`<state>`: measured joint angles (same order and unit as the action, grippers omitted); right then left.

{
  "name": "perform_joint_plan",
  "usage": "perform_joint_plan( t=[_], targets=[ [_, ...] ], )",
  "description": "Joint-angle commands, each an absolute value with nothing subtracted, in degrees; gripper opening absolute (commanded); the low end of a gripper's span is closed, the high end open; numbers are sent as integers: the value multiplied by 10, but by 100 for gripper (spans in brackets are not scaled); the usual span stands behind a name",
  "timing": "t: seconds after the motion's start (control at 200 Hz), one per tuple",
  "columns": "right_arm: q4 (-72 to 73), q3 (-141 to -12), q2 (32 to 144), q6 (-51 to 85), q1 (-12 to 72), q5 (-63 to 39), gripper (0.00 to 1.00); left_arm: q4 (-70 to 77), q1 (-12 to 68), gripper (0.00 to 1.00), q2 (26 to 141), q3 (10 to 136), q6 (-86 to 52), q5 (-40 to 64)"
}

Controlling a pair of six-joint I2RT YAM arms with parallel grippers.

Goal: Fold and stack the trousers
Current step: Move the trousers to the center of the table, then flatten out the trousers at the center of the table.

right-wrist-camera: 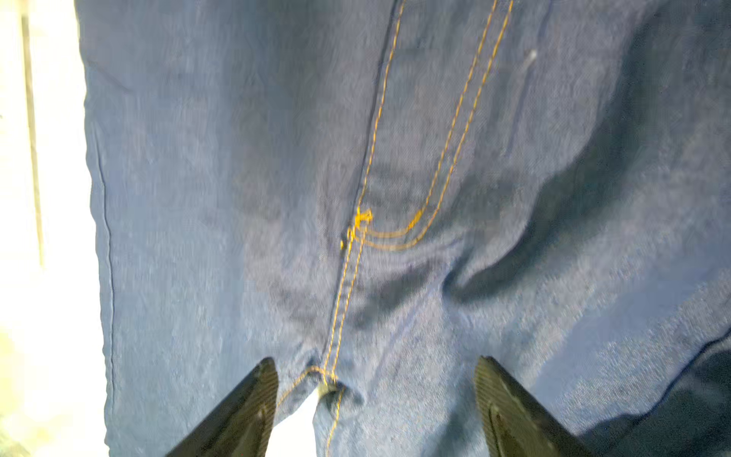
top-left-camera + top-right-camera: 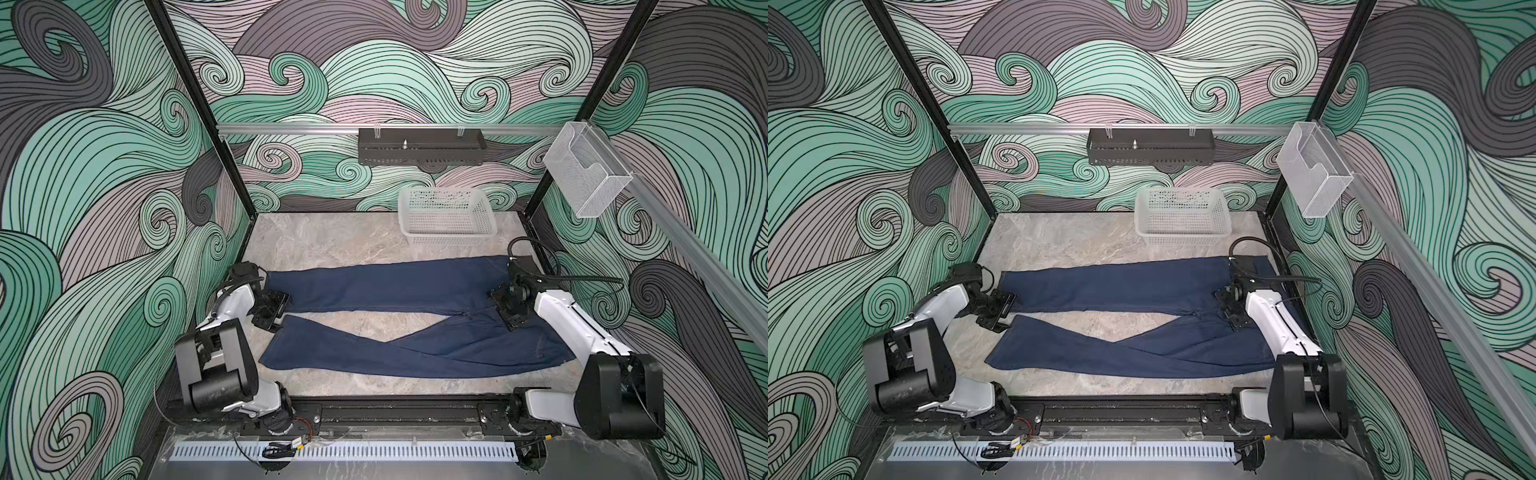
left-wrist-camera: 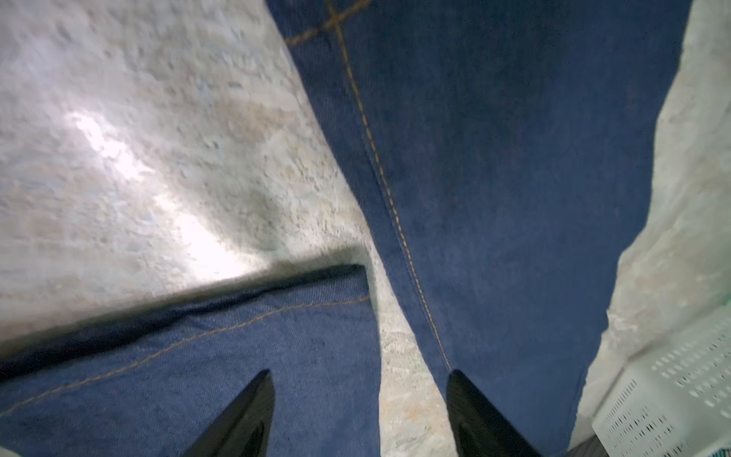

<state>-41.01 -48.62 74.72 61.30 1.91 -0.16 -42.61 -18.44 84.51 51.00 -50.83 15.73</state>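
Left hand (image 2: 275,310) is hanging open beside the trousers' (image 2: 395,286) cuffs; right hand (image 2: 508,309) is hanging open over their crotch, legs lying spread on the table (image 2: 332,245).

Free table (image 2: 316,245) beyond the trousers (image 2: 386,282), except the basket (image 2: 449,239).

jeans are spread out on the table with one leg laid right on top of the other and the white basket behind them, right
No: the legs are not stacked. Both top views show the trousers with the two legs side by side, a wedge of bare table between them. They are spread out, with the white basket behind them.
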Motion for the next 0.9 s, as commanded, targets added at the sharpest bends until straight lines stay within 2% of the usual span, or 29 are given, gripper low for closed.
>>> perform_joint_plan(
  t=[0.0,0.4,0.55,0.685,0.896],
  targets=[
    [-432,-473,726,610,34,17,79,-499,-161,71,881,560,-544,79],
    [-428,-456,692,606,44,27,78,-519,-108,58,997,620,-604,39],
    [-422,-453,694,604,44,26,78,-503,-103,44,1010,610,-613,33],
    [-421,-453,696,603,45,24,78,-492,-102,35,1008,589,-614,20],
    [-420,-454,695,601,45,24,77,-496,-102,3,996,597,-612,17]
  ],
)
